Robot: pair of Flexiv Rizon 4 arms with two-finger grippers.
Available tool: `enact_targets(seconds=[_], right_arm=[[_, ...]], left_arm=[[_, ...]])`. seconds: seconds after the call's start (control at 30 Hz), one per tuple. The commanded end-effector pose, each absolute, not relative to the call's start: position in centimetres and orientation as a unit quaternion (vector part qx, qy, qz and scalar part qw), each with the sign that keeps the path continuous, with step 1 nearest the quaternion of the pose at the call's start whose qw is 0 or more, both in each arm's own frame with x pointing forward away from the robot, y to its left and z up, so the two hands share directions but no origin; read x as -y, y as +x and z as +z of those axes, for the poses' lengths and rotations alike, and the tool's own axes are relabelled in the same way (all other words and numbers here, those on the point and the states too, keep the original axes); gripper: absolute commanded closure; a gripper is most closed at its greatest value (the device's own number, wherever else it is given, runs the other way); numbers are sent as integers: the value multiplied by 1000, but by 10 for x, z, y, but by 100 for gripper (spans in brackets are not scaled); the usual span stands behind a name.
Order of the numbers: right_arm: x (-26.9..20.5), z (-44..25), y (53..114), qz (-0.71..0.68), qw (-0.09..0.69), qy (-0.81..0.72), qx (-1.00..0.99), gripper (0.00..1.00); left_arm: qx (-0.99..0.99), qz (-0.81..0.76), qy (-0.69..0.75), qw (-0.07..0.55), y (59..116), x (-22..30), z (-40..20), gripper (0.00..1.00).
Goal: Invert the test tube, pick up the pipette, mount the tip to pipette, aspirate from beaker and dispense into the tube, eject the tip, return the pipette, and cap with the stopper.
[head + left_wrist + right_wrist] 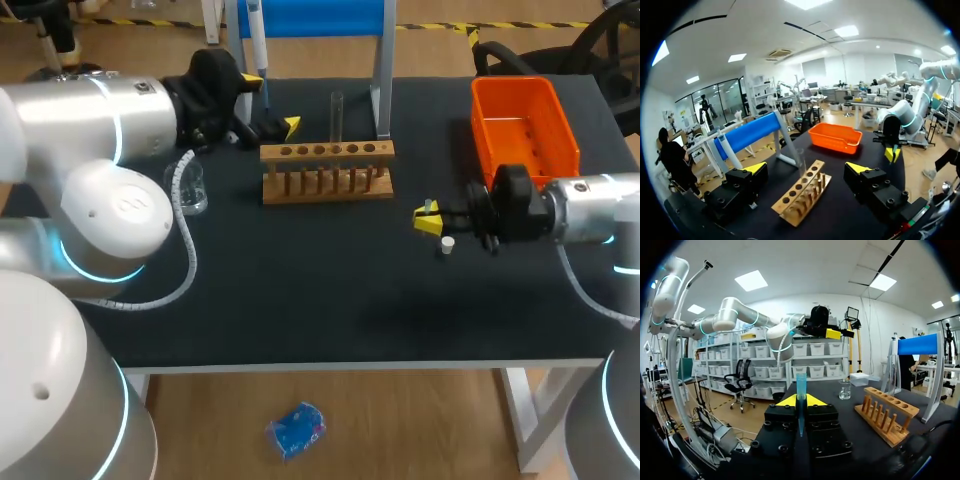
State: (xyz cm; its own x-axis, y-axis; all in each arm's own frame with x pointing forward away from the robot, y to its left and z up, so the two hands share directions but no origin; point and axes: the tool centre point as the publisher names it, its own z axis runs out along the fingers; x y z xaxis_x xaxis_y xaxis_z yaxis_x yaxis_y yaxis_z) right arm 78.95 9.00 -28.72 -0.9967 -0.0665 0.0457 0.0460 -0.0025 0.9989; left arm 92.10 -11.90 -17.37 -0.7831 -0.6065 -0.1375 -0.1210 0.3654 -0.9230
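The pipette (256,40) hangs from the blue stand (318,18) at the back left. My left gripper (268,104) stands open by the pipette's lower end, and in the left wrist view it (806,170) is empty. A glass test tube (337,115) stands upright in the wooden rack (327,172). My right gripper (428,217) is right of the rack, shut on a blue pipette tip (801,390). The small white stopper (447,245) lies on the mat just in front of it. The glass beaker (190,187) sits at the left by my left arm.
An orange bin (525,125) sits at the back right of the black mat. The stand's metal leg (381,90) rises just behind the rack. My left arm's cable (185,270) loops over the mat's left side.
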Motion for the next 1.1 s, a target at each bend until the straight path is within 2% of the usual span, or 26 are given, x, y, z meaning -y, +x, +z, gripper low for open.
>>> enact_targets(seconds=[0.03,0.33,0.63,0.77,1.0,1.1], right_arm=[[-89,-287,789,-707,40,8,706,100],[-89,-287,789,-707,40,8,706,100],[-89,-287,789,-707,40,8,706,100],[-89,-287,789,-707,40,8,706,100],[-89,-287,789,-707,40,8,706,100],[-89,-287,789,-707,40,8,706,100]], left_arm=[[-792,-513,-231,236,922,121,-175,0],[-792,-513,-231,236,922,121,-175,0],[-739,-488,-368,283,991,100,-185,0],[-715,-499,-389,298,1021,97,-188,0],[-672,-476,-439,359,1072,90,-196,0],[-672,-476,-439,359,1072,90,-196,0]])
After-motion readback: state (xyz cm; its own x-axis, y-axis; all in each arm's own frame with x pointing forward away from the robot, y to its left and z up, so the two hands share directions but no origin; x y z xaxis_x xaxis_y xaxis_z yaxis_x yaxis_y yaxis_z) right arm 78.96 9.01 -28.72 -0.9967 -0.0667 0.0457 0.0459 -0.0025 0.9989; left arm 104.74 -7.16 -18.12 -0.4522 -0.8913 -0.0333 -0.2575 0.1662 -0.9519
